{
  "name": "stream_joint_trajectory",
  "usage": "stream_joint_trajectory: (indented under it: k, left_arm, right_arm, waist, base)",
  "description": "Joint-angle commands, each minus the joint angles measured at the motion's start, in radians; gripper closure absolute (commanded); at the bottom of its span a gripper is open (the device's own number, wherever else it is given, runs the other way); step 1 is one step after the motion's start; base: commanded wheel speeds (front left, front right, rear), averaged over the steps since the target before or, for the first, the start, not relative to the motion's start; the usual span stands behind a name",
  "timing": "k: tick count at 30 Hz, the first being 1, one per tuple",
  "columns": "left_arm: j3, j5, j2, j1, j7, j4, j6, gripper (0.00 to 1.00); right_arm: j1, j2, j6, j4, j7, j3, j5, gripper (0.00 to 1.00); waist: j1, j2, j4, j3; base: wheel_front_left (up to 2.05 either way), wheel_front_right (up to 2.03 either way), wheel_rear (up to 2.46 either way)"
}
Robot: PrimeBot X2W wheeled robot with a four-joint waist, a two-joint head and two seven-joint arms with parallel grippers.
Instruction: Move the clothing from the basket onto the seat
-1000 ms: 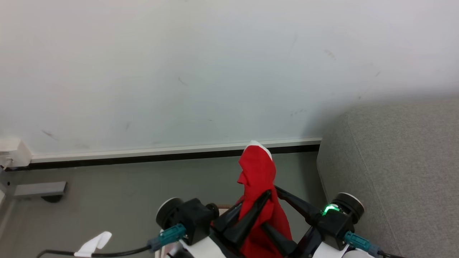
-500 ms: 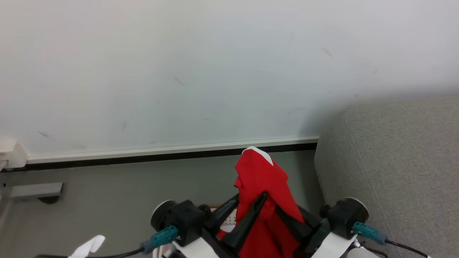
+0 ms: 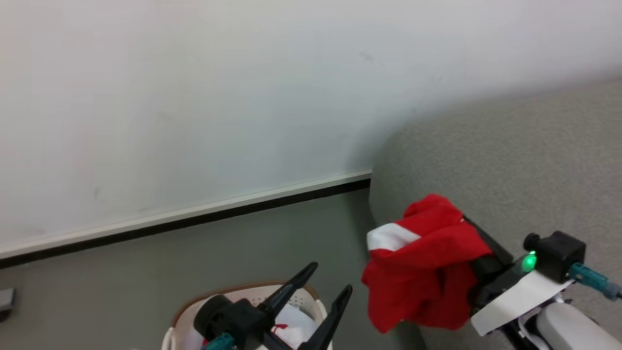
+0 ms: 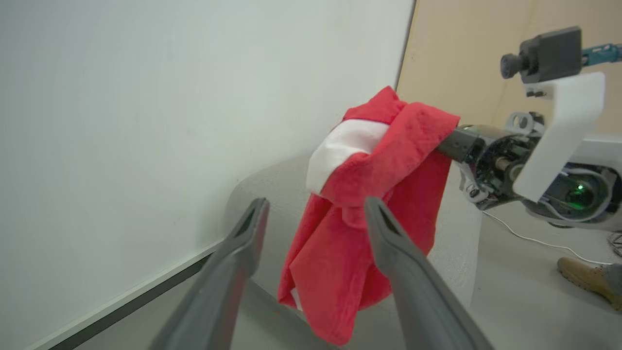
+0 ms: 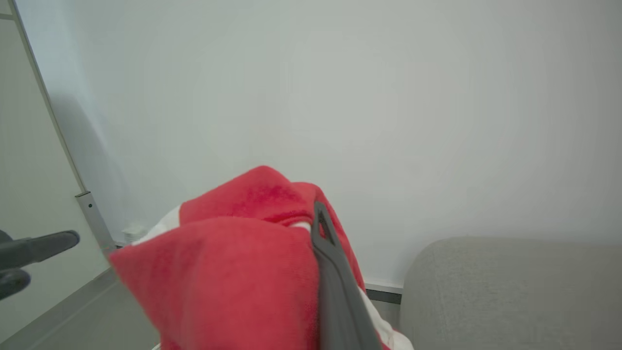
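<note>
Handover done: left gripper point(image 3: 330, 277) has let go, jaws now spread wide above basket point(image 3: 243, 287). Right gripper point(image 5: 313, 214) is clenched on red garment point(image 3: 427, 272) w/ white band, hanging by sofa point(image 3: 510, 160) corner, not yet on it. Next, prob.: carry over the cushion, then release.

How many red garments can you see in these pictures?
1. The red garment hangs from the right gripper, by the sofa. White fabric with small red marks lies in the basket, so another may be hidden there.
</note>
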Motion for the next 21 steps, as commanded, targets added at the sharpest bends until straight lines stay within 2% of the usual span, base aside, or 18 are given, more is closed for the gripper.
stream_joint_trajectory:
  k: [1,6,12,21]
  left_arm:
    - [-0.006,0.012,-0.005,0.008,-0.023,0.017,0.004,0.00]
    - [-0.026,0.032,-0.017,-0.002,-0.057,0.054,0.004,0.00]
    - [-0.031,0.039,-0.025,-0.023,-0.074,0.071,0.006,0.00]
    - [-0.039,0.034,-0.025,-0.052,-0.073,0.080,0.001,0.00]
  right_arm:
    - [0.015,-0.023,-0.002,-0.008,0.003,-0.033,0.003,1.00]
    - [0.047,-0.065,-0.002,-0.030,0.010,-0.116,-0.003,1.00]
    - [0.084,-0.080,-0.002,-0.061,0.022,-0.173,-0.021,1.00]
    - [0.112,-0.052,-0.002,-0.097,0.038,-0.249,-0.056,1.00]
  waist:
    - [-0.0001,-0.0001,-0.075,0.011]
    - [-0.0001,-0.0001,-0.149,0.023]
    - [-0.0001,-0.0001,-0.196,0.037]
    - [-0.0001,-0.0001,-0.202,0.072]
  base:
    - [0.00,0.00,0.00]
    - [0.00,0.00,0.00]
    - [0.00,0.00,0.00]
    - [0.00,0.00,0.00]
